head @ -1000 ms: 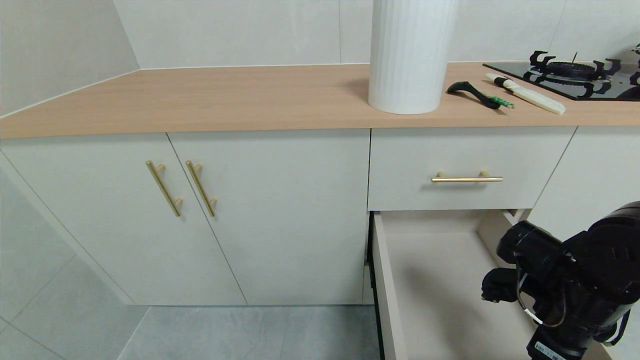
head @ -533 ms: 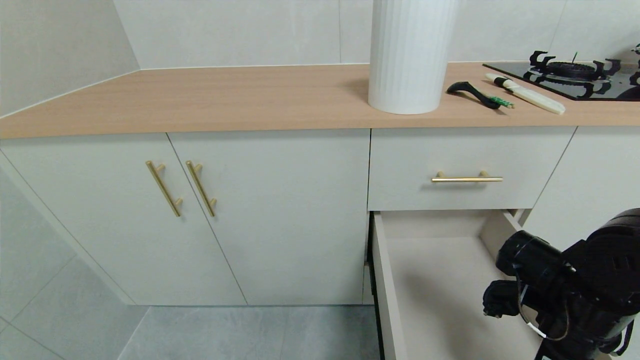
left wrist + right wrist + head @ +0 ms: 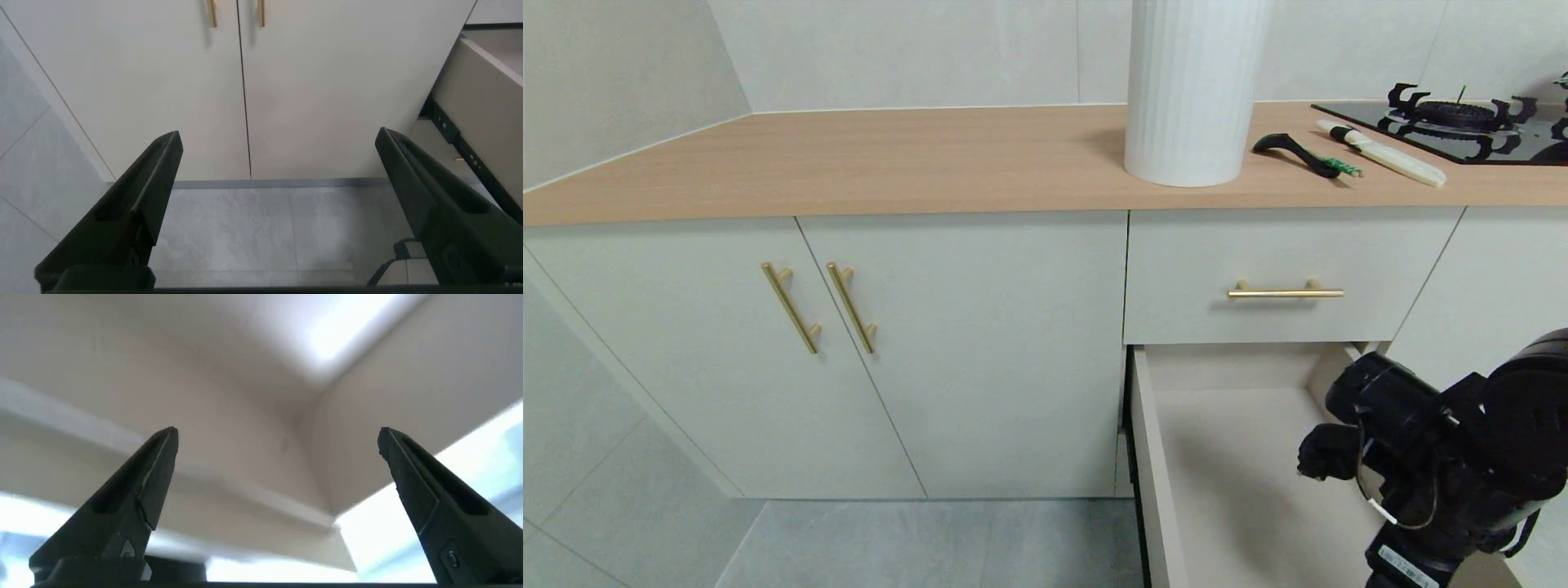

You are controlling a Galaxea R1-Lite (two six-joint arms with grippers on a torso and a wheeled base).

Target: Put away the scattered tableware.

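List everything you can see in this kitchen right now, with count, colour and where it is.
countertop: one, light wood, over the cabinets.
ribbed container: one, white, upright on the countertop.
black-handled tool: one, black and green, lying right of the container.
cream utensil: one, cream, between tool and hob.
hob: one, black, countertop's far right.
cabinet doors: two, pale grey, shut.
upper drawer: one, pale grey, shut.
lower drawer: one, beige inside, pulled open.
floor: grey tiles.
right gripper: one, black, fingers open, over the lower drawer.
left gripper: one, black, fingers open, facing the cabinet doors.
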